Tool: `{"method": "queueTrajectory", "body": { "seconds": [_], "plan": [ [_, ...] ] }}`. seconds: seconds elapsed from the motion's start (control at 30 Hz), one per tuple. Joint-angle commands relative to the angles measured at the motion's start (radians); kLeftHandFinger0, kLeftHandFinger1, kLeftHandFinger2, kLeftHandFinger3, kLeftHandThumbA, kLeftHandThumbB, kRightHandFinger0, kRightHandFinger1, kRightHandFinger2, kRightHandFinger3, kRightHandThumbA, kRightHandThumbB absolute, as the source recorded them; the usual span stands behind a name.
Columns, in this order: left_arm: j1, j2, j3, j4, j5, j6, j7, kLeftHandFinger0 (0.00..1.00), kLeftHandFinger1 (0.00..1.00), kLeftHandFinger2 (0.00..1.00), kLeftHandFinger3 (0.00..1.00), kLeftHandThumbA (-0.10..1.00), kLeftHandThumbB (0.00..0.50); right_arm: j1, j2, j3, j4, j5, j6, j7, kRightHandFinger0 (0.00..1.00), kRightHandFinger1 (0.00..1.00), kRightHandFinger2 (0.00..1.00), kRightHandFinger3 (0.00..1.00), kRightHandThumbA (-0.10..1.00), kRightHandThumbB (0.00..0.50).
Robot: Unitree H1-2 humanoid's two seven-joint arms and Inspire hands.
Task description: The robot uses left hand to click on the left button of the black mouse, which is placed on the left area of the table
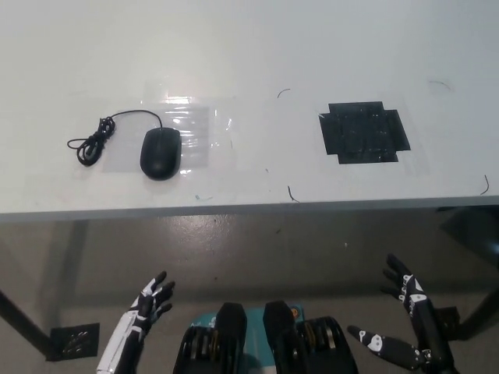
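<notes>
A black mouse [161, 153] lies on the left part of the white table [249, 62], on a patch of clear tape, with its coiled cable [92, 144] to its left. My white left hand [140, 315] is low at the bottom left, below the table's front edge, open with fingers spread and far from the mouse. My black right hand [405, 323] rests at the bottom right, also below the table edge, open and holding nothing.
A black tape square [364, 133] is stuck on the right part of the table. Small dark marks dot the tabletop near its front edge [249, 209]. Below the edge lies grey floor with a table leg [23, 319] at the left.
</notes>
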Motion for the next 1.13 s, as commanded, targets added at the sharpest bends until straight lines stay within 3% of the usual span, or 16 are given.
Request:
{"method": "queueTrajectory", "body": {
  "seconds": [0.0, 0.3, 0.53, 1.1],
  "plan": [
    [-0.013, 0.011, -0.011, -0.017, 0.013, -0.025, 0.091, 1.00, 1.00, 1.00, 1.00, 1.00, 0.060, -0.025, 0.000, -0.004, -0.030, 0.014, -0.073, -0.010, 0.80, 0.93, 1.00, 1.00, 0.98, 0.080],
    [-0.012, 0.021, -0.033, -0.030, -0.009, -0.005, 0.112, 1.00, 1.00, 1.00, 1.00, 1.00, 0.050, -0.034, -0.001, -0.005, -0.031, 0.014, -0.073, -0.004, 0.80, 0.94, 1.00, 1.00, 0.98, 0.081],
    [-0.005, 0.027, -0.047, -0.025, -0.024, -0.024, 0.125, 1.00, 1.00, 1.00, 1.00, 1.00, 0.000, -0.038, -0.006, -0.003, -0.032, 0.019, -0.073, 0.003, 0.80, 0.93, 1.00, 1.00, 0.97, 0.071],
    [-0.007, 0.045, -0.075, -0.014, -0.011, -0.071, 0.173, 1.00, 1.00, 1.00, 1.00, 1.00, 0.001, -0.044, -0.009, -0.002, -0.026, 0.013, -0.073, 0.001, 0.79, 0.93, 1.00, 1.00, 0.97, 0.070]
  ]
}}
